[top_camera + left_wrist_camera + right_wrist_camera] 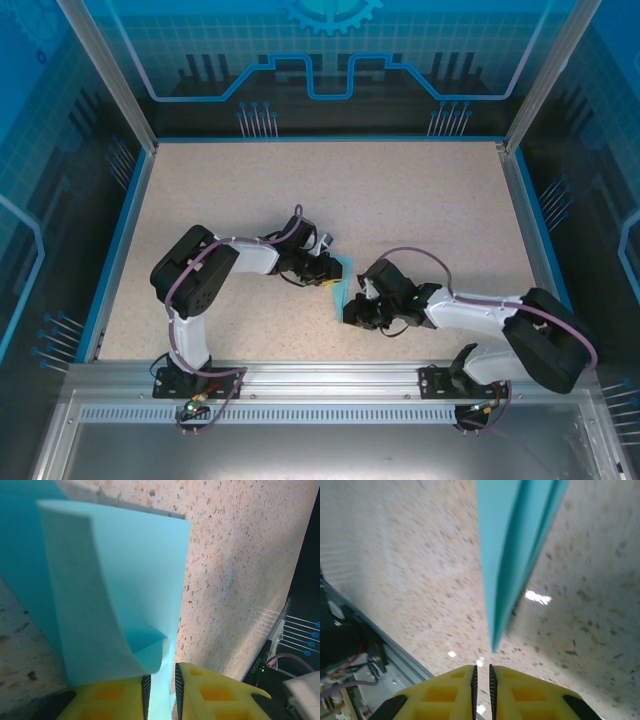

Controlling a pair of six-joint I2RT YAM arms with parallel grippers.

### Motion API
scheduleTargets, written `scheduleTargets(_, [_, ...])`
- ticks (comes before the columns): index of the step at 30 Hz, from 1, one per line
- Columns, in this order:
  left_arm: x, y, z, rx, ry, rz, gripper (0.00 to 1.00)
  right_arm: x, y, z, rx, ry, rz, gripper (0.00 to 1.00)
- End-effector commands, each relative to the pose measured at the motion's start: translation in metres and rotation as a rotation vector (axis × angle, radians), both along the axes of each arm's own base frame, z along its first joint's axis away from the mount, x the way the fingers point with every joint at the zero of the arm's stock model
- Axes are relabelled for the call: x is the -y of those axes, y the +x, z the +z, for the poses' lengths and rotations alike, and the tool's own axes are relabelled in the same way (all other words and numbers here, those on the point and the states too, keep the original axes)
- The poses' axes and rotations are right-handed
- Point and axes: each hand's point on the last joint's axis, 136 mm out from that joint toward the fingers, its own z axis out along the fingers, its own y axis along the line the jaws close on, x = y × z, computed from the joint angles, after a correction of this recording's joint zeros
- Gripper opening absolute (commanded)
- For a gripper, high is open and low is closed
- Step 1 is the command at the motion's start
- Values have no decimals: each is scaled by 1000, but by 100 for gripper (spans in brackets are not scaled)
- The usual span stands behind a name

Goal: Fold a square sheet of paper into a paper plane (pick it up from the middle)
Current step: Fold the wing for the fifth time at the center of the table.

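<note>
We see the folded light-blue paper (341, 281) lying on the table (420, 200) between both arms, under the left gripper's part-open fingers, while the right gripper (481, 677), nearly closed, holds nothing just below its pointed tip.

The folded paper (341, 283) is plain light blue — cyan, without print — paler where the sheet curls in the left wrist view (120, 580). Beneath it, the table (400, 200) is beige, speckled with dark and rust flecks. Nearest the paper, the gripper fingers (220, 695) are bright yellow with black ribbed inner faces. The arms (470, 310) either side of the paper are white and black, trailed by mauve cables — the surrounding walls (330, 60) blue.
</note>
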Motion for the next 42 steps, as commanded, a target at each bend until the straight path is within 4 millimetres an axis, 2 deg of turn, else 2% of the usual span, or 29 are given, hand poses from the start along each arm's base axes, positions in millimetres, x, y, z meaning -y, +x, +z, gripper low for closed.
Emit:
scheduleTargets(1, [-18, -25, -44, -119, 120, -6, 24, -8, 26, 22, 63, 79, -47, 18])
scheduleTargets(6, [-17, -24, -44, -120, 116, -7, 24, -31, 53, 28, 62, 141, -82, 16])
scheduleTargets(11, [-17, -25, -44, -124, 114, -11, 24, -40, 67, 14, 40, 147, -112, 15])
scheduleTargets(15, [-16, -24, -42, -118, 110, -13, 24, -23, 53, -26, -57, 50, -139, 15])
scheduleTargets(19, [-12, -23, -36, -106, 85, -22, 24, 1, 29, -62, -151, -70, -161, 12])
scheduleTargets(23, [-6, -17, -16, -62, 45, -41, 26, 21, 10, -81, -200, -130, -172, 11])
scheduleTargets(29, [2, 9, 34, 57, -20, -28, 35, 31, 3, -81, -198, -140, -95, 10])
scheduleTargets(33, [-4, 30, 72, 151, -57, 13, 43, 31, 3, -75, -190, -133, -30, 10])
scheduleTargets(35, [-6, 33, 83, 179, -66, 19, 44, 31, 5, -73, -185, -133, -3, 10])
scheduleTargets(38, [-8, 27, 83, 172, -69, 9, 40, 30, 7, -72, -189, -130, 20, 10])
scheduleTargets(42, [-11, 14, 69, 139, -81, 1, 30, 30, 12, -73, -194, -119, 23, 10])
